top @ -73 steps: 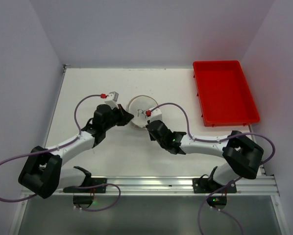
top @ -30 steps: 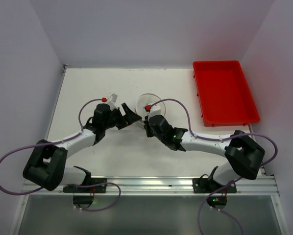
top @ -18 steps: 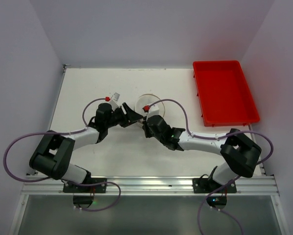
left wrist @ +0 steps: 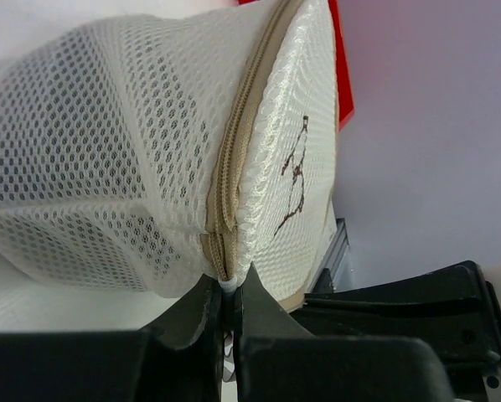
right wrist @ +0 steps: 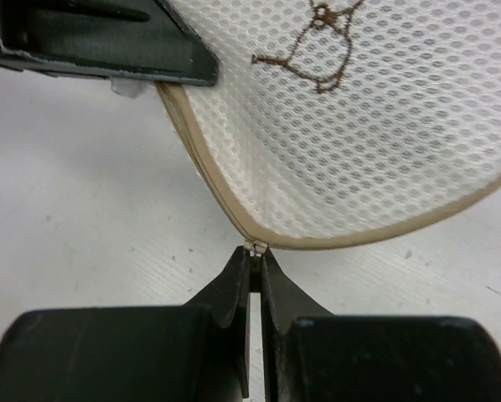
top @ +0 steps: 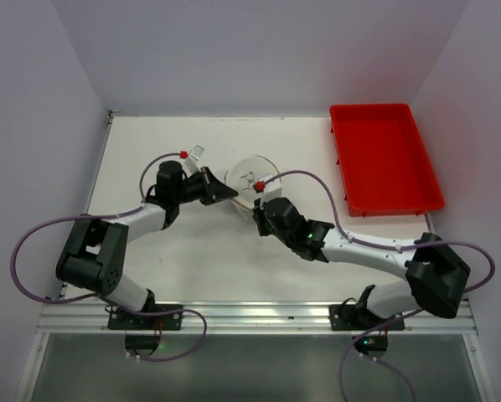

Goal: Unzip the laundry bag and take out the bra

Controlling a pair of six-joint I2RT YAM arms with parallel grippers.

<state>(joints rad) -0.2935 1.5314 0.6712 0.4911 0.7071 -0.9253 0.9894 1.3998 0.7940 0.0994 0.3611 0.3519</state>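
Observation:
The laundry bag [top: 250,180] is a cream-white mesh pod with a round lid bearing a dark print, standing mid-table. It fills the left wrist view [left wrist: 133,159], its tan zipper [left wrist: 234,159] running up the seam, and shows in the right wrist view [right wrist: 359,117]. My left gripper [top: 227,193] is shut on the bag's seam end at its left side [left wrist: 225,289]. My right gripper [top: 259,206] is shut on the small metal zipper pull [right wrist: 254,249] at the lid's near rim. The bra is hidden.
A red plastic tray [top: 384,159] sits at the back right of the white table [top: 150,151]. White walls close in the left, back and right sides. The left gripper's finger [right wrist: 108,46] shows at the top left of the right wrist view.
The bag has tilted so that its lid faces up more, still held between the grippers. Both grippers have stayed nearly in place; the right elbow has swung out to the right.

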